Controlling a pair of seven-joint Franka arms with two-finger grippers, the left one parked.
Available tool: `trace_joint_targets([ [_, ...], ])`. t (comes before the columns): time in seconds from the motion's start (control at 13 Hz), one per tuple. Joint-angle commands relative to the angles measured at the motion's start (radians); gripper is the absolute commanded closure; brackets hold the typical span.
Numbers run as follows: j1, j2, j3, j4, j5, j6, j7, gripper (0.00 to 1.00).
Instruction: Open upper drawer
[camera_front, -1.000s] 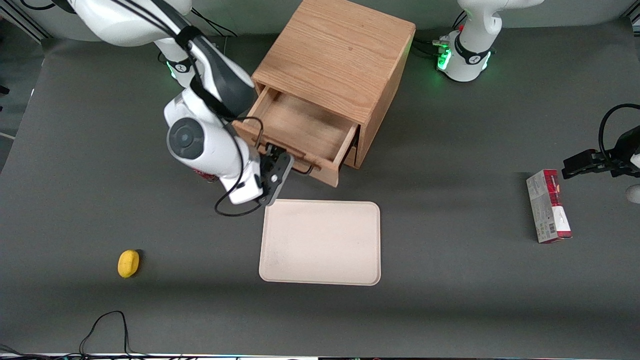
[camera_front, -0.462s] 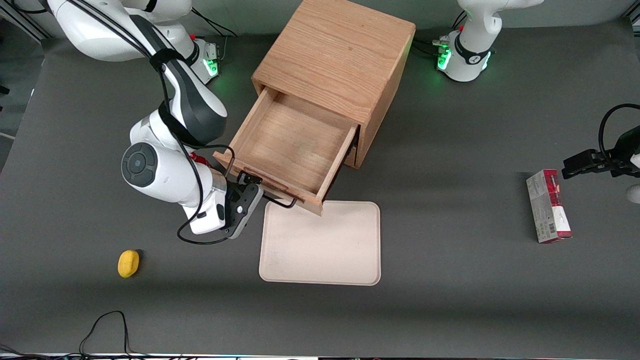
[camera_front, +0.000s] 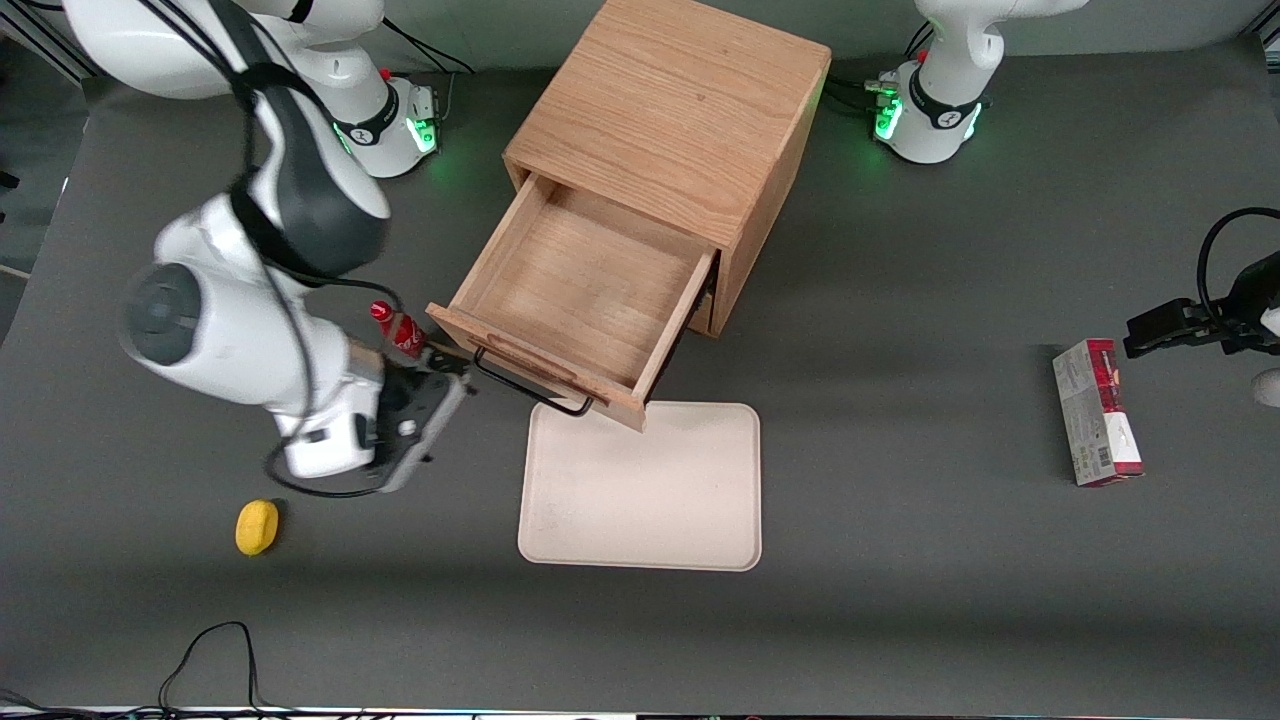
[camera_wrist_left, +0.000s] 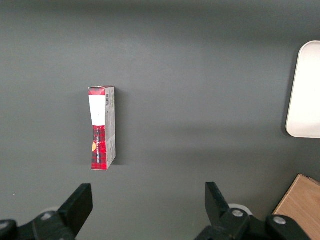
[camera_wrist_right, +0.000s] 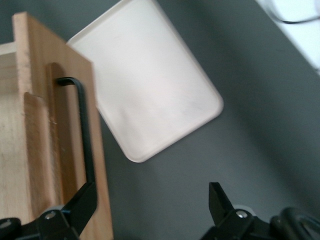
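We found the upper drawer (camera_front: 575, 300) pulled well out of the wooden cabinet (camera_front: 672, 110), its inside bare and its front panel hanging over the near edge of the beige tray (camera_front: 640, 487). The gripper (camera_front: 445, 365) sat just off the working-arm end of the black wire handle (camera_front: 530, 385), beside the drawer front. In the right wrist view its jaws stood spread apart with nothing between them, the handle (camera_wrist_right: 84, 132) lying just outside one finger and the tray (camera_wrist_right: 147, 82) out ahead of both.

We judged the pull essentially finished and the step in hand to be a clean retreat. To do that well, we would have kept the jaws wide and drawn straight away from the drawer front, so that no finger caught the wire and nudged the drawer back in. We would also have watched the small red bottle (camera_front: 398, 330) standing close beside the jaws, which a sideways swing might tip.

Counting up, we saw one cabinet, one drawer open, one tray, one red bottle, one yellow lemon-like object (camera_front: 257, 527) nearer the camera than the jaws, and one red-and-white carton (camera_front: 1096, 412) toward the parked arm's end.
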Motion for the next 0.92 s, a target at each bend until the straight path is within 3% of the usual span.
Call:
trace_joint_targets([
  [0.0, -0.001, -0.095, -0.104, 0.014, 0.028, -0.095, 0.121, 0.0],
  [0.23, 0.001, -0.256, -0.222, -0.123, 0.028, -0.244, 0.263, 0.0],
  [0.62, 0.001, -0.678, -0.342, -0.628, 0.013, -0.131, 0.506, 0.0],
  [0.85, -0.005, -0.738, -0.34, -0.65, -0.062, -0.192, 0.612, 0.0],
])
